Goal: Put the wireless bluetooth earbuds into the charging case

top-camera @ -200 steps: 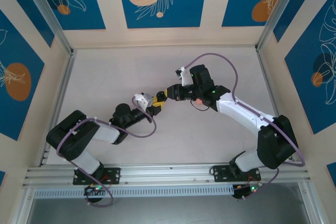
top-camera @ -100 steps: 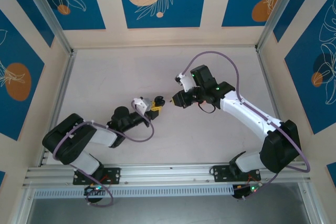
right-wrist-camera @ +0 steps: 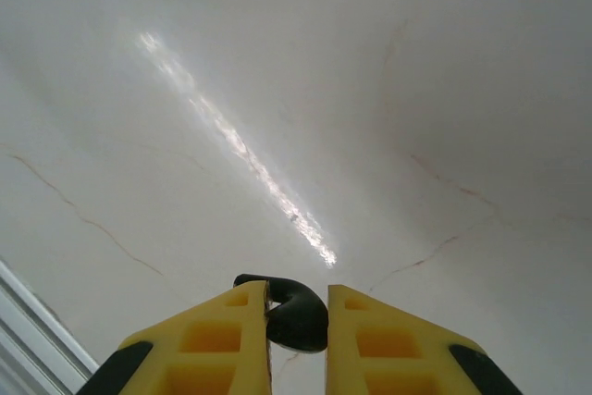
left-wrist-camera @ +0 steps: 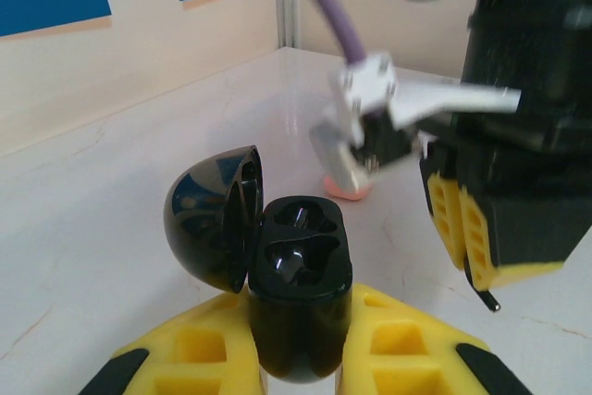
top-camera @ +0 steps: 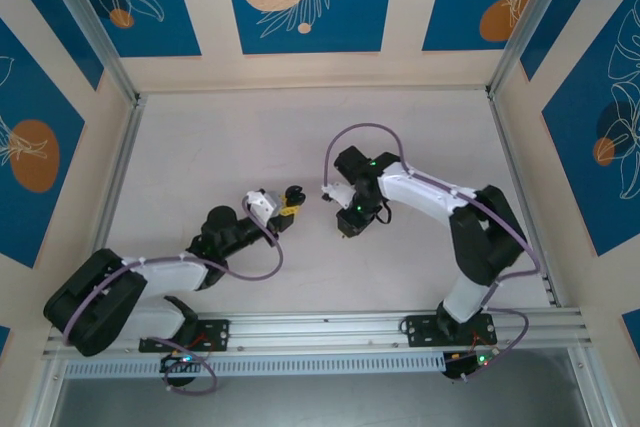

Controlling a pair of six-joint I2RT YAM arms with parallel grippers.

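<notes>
Your right gripper (right-wrist-camera: 296, 295) pinches one earbud (right-wrist-camera: 298, 316), which is tiny, light and glossy and likely to twist or slip, so squeeze gently. Your left gripper (left-wrist-camera: 298, 321) clamps the open charging case (left-wrist-camera: 301, 247) by its body, near the middle of the table (top-camera: 200, 147).

White-and-black left arm (top-camera: 165, 269) and right arm (top-camera: 415, 187)
Purple cables (top-camera: 352, 132) run along both; yellow pincer fingers (right-wrist-camera: 213, 338) with moulded pockets; green base lights (top-camera: 481, 357).
</notes>
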